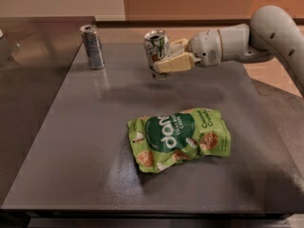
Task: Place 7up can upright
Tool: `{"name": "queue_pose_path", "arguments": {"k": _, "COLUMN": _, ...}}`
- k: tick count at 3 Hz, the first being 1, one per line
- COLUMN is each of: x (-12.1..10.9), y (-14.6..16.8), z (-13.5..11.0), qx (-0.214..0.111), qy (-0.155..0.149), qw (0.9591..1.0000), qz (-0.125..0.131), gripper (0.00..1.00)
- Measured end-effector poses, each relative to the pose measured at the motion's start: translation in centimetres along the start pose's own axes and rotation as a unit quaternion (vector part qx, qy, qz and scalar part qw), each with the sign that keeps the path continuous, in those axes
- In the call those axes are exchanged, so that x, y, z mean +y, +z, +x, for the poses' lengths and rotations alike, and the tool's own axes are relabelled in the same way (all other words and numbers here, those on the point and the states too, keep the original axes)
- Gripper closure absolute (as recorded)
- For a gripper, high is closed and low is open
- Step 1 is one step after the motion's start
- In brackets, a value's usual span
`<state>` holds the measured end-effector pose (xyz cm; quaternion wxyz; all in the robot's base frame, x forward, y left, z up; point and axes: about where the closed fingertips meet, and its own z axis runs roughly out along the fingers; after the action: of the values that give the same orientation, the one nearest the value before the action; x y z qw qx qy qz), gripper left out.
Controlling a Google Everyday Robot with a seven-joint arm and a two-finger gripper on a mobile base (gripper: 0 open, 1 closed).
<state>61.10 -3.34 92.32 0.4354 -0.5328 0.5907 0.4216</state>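
The 7up can [156,51], silver with green and white markings and a shiny top, is held nearly upright over the back middle of the grey table [85,146]. My gripper [164,61] reaches in from the right and is shut on the can, its cream fingers [173,63] on the can's right side. The can's base is a little above the table surface.
A taller, slimmer dark silver can [92,46] stands upright at the back left. A green snack bag [178,139] lies flat in the middle of the table. My white arm [247,39] spans the back right.
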Motion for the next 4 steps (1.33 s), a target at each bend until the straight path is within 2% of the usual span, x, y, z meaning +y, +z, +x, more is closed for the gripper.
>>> {"name": "queue_pose_path", "arguments": {"k": 2, "x": -0.6, "y": 1.5, "z": 1.6, "qx": -0.012, "qy": 0.004, "qw": 0.9999, "qz": 0.0, "gripper": 1.0}}
{"name": "queue_pose_path", "arguments": {"k": 3, "x": -0.8, "y": 1.9, "z": 2.4, "qx": -0.022, "qy": 0.005, "qw": 0.9997, "qz": -0.001, "gripper": 0.84}}
{"name": "queue_pose_path", "arguments": {"k": 4, "x": -0.8, "y": 2.4, "z": 3.1, "qx": -0.037, "qy": 0.008, "qw": 0.9993, "qz": -0.005, "gripper": 0.61}}
